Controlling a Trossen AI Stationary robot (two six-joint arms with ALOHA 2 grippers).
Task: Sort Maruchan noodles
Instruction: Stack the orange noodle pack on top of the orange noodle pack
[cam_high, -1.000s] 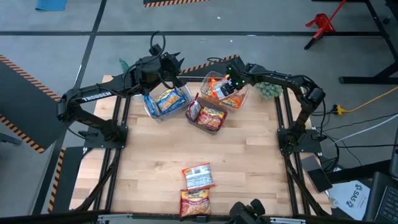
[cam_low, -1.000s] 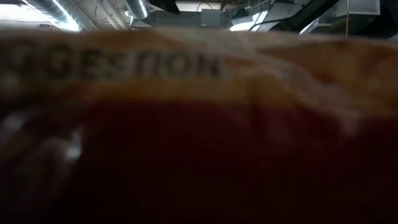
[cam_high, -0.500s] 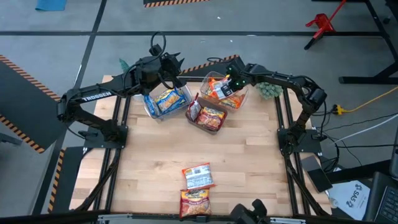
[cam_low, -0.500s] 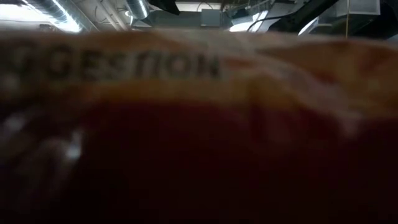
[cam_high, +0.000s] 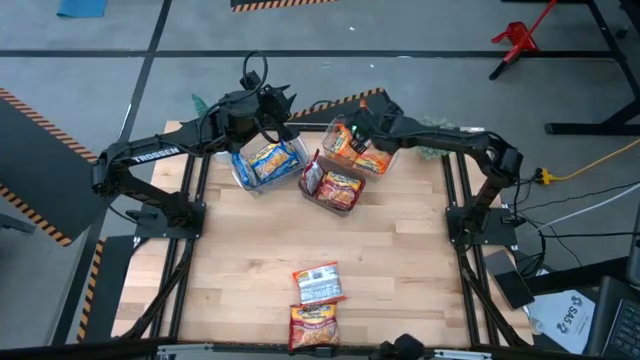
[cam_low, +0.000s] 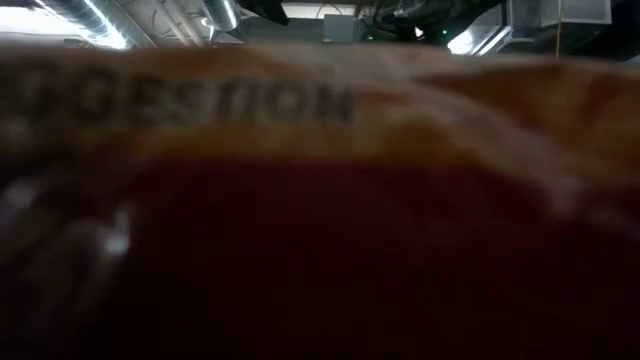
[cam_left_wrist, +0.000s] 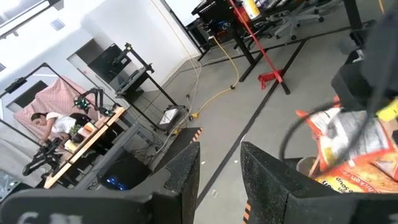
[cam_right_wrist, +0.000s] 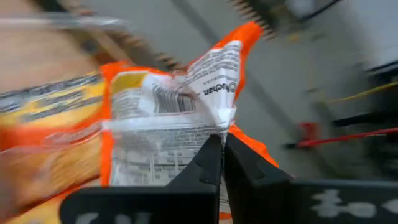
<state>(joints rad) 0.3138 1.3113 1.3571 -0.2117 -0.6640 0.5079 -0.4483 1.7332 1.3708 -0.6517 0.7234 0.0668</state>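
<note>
Three bins stand at the table's far side. The left bin (cam_high: 262, 162) holds blue-yellow Maruchan noodles, the middle one (cam_high: 335, 188) red packets and the right one (cam_high: 372, 160) orange packets. My right gripper (cam_high: 349, 132) (cam_right_wrist: 222, 155) is over the right bin, shut on an orange packet (cam_right_wrist: 155, 118). My left gripper (cam_high: 275, 105) (cam_left_wrist: 217, 180) hangs above the left bin, open, with nothing between its fingers. A red-white packet (cam_high: 318, 283) and a red packet (cam_high: 312, 325) lie flat near the front edge. My right gripper pinches the orange packet between its two fingers, at a puckered fold on the white printed back (cam_right_wrist: 219, 127). The fingers slant down from the table's right. The packet stands tilted ahead of the fingers, with its orange end (cam_right_wrist: 245, 37) pointing away from them.
A red and orange packet (cam_low: 320, 200) lies right against the low camera and blocks all but the top of that view. Green clumps sit at the back right (cam_high: 432, 148) and back left (cam_high: 200, 103) corners. Bare wood lies between the bins and the two front packets.
My right gripper has stayed over the orange bin, and has rolled and risen a little. The packets on the table have stayed where they were.
</note>
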